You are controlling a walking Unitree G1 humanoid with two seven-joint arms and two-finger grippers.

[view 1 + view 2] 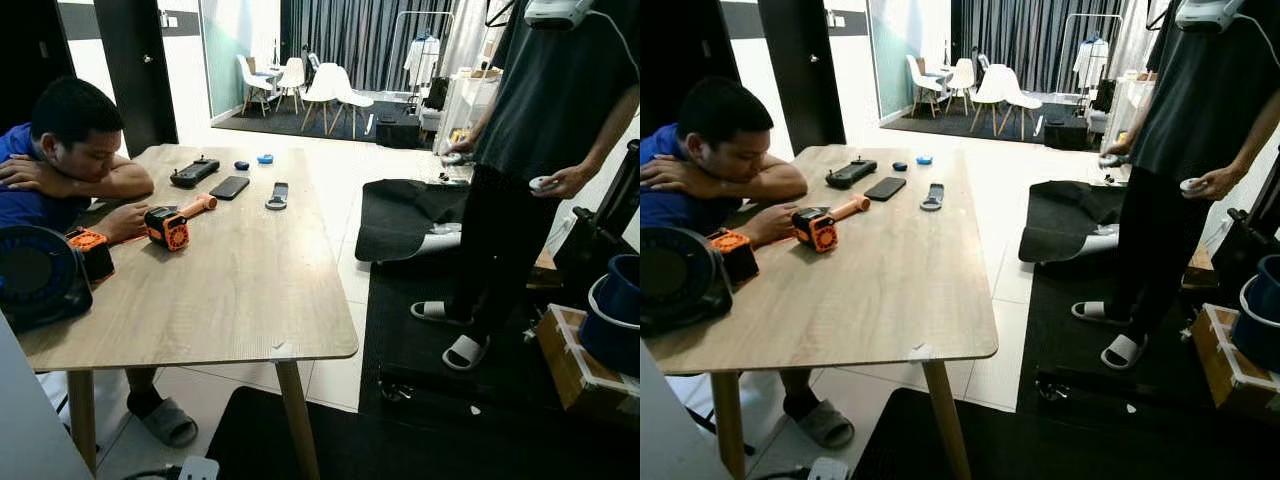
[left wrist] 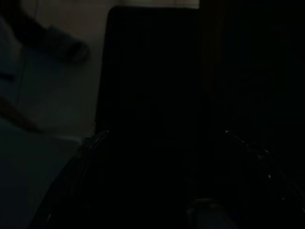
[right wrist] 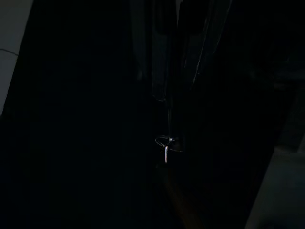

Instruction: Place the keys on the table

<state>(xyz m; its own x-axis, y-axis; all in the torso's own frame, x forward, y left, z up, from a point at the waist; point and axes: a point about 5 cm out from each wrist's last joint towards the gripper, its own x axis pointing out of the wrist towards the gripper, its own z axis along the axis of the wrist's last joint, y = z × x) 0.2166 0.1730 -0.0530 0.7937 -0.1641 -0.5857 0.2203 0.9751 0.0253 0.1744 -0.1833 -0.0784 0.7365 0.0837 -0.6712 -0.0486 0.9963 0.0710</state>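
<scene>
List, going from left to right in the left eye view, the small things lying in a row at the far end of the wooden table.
Black game controller → black smartphone lying flat → grey-and-black remote-like device. The two small dark and blue bits behind them overlap this order, so they are left out.

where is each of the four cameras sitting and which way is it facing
Left eye: on the head, looking forward and down at the wooden table; no arm seen.
Right eye: beside it, same table and standing person.
Left wrist: very dark, facing the floor and a sandal.
Right wrist: very dark, along its fingers, where something metallic glints.
</scene>
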